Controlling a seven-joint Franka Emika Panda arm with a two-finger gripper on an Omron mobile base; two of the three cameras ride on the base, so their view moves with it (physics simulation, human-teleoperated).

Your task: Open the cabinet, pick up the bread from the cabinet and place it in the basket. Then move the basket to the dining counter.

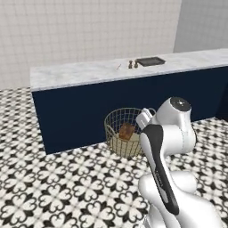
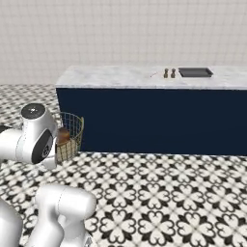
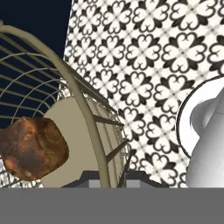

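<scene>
Hand view: the gripper is clamped on the rim of the basket. One dark finger tip sits on each side of the tan rim wire, which rises between them and arcs away to the upper left. The bread, a lumpy brown piece, lies inside the basket against its pale flat base. Patterned black-and-white floor tiles appear beyond the mesh wall.

Left base view: the basket hangs above the tiled floor, in front of the plain navy face of the dining counter. The bread rests in its lower part. The white arm reaches to the basket's right side; the finger tips are hidden behind the wrist. On the marble top sit a dark rectangular tray and two small brown items just beside it.

Right base view: the basket is near the left end of the dining counter, partly covered by the arm. The bread shows through the mesh.
</scene>
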